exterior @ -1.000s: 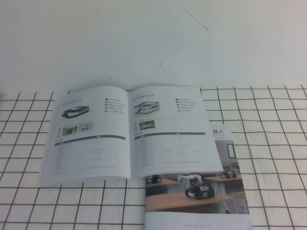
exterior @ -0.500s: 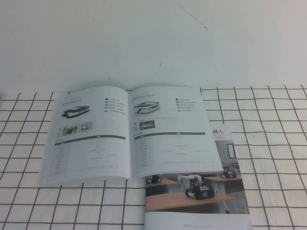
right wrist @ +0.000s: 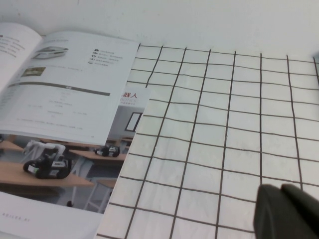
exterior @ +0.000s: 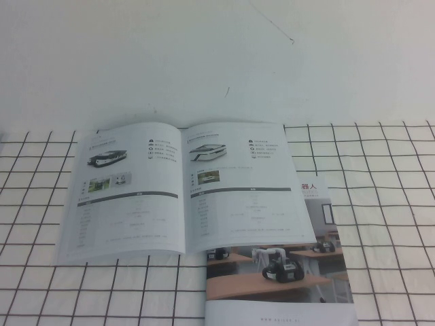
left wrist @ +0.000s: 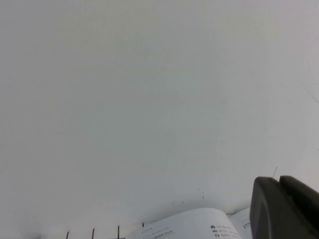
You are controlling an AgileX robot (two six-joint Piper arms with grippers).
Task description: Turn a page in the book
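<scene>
Nothing has shifted: the book [exterior: 185, 187] lies open and untouched, while the left gripper [left wrist: 285, 209] and the right gripper [right wrist: 286, 214] hang clear, jaws closed.

High view overhead; wrist views share the book [exterior: 183, 190]

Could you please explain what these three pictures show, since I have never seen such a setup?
A two-armed table robot took them. One picture looks down from a raised camera; neither arm shows there. The others come from cameras on the wrists. The dark shape in each corner is that arm's gripper: the left gripper and the right gripper, its jaws shut and holding nothing. On a white cloth with a black grid the book lies open and flat, its right-hand page partly covering a brochure with a colour photo cover.
</scene>
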